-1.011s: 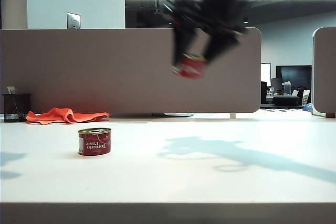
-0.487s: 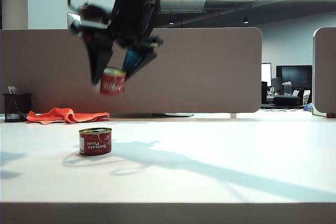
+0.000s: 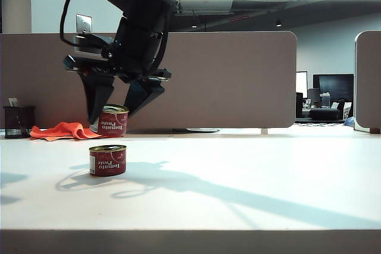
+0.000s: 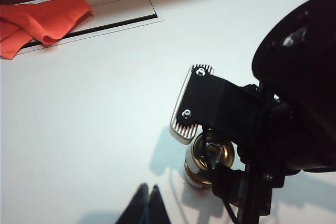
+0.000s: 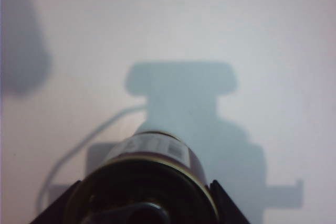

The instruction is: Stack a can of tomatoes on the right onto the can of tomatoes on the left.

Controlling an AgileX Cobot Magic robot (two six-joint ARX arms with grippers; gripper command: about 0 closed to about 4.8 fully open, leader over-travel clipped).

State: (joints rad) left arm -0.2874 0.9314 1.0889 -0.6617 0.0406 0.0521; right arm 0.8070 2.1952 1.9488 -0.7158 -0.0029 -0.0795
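One can of tomatoes stands on the white table at the left. A second can of tomatoes hangs a little above and just behind it, slightly tilted. My right gripper has reached across to the left and is shut on this second can. The right wrist view shows that held can between the two fingertips, hiding the can below. In the left wrist view a gold-lidded can shows under the right arm's finger; which can it is I cannot tell. My left gripper is shut and holds nothing.
An orange cloth lies at the back left beside a black mesh cup. A grey partition runs along the back of the table. The cloth lies by a long slot in the tabletop.
The right arm has swung from the upper middle leftward and downward, carrying its can to just above the can on the table. That can has not moved.
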